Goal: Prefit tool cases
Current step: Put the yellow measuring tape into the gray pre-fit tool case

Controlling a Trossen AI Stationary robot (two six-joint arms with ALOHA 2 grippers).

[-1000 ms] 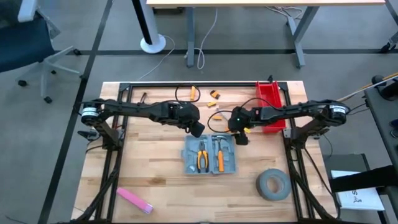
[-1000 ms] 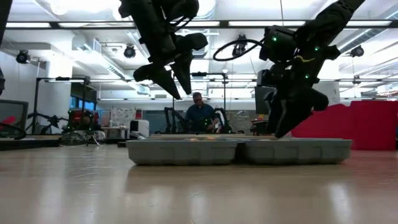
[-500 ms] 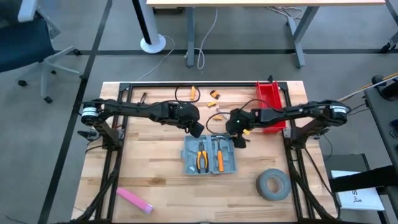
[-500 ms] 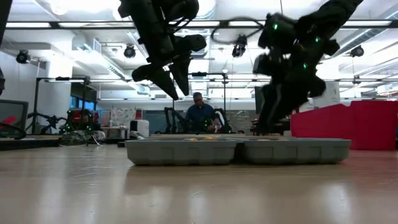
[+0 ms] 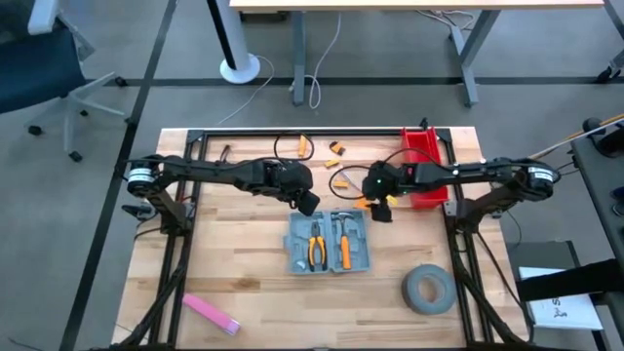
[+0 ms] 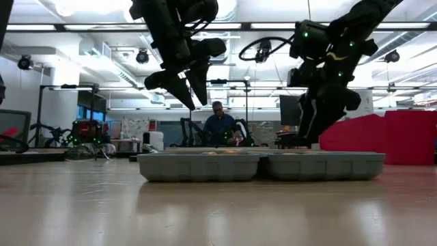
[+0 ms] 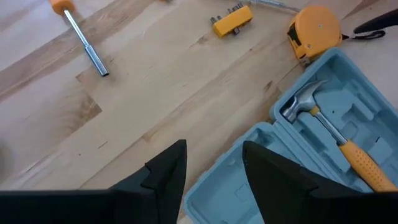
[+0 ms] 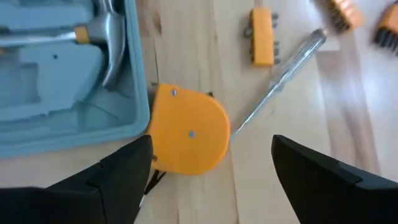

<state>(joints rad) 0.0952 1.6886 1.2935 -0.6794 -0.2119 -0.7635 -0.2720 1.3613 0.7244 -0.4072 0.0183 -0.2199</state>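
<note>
Clutter sits mostly along the upper middle of the high view for you: a yellow tape measure (image 8: 189, 137) lies just beside the tool case's (image 5: 331, 242) corner, with a yellow bit holder (image 7: 232, 20) and a screwdriver (image 7: 82, 37) on bare wood beyond it. A red bin (image 5: 424, 166) stands at the upper right of the table (image 5: 234, 263), a grey tape roll (image 5: 428, 290) at the lower right, and a pink block (image 5: 211, 314) at the lower left. In the low view a person (image 6: 220, 124) sits in the room behind.

The tool case lies open and flat at the centre of the high view, holding a hammer (image 7: 323, 127) and orange-handled pliers (image 5: 317, 247). You have open wood to its left and below it; the tape measure crowds its upper right corner.

Your left gripper (image 5: 308, 202) hangs above the case's upper left corner, fingers parted and holding nothing. Your right gripper (image 5: 381, 210) hovers over the tape measure by the case's upper right corner, fingers spread wide, clear of it and of the case.
</note>
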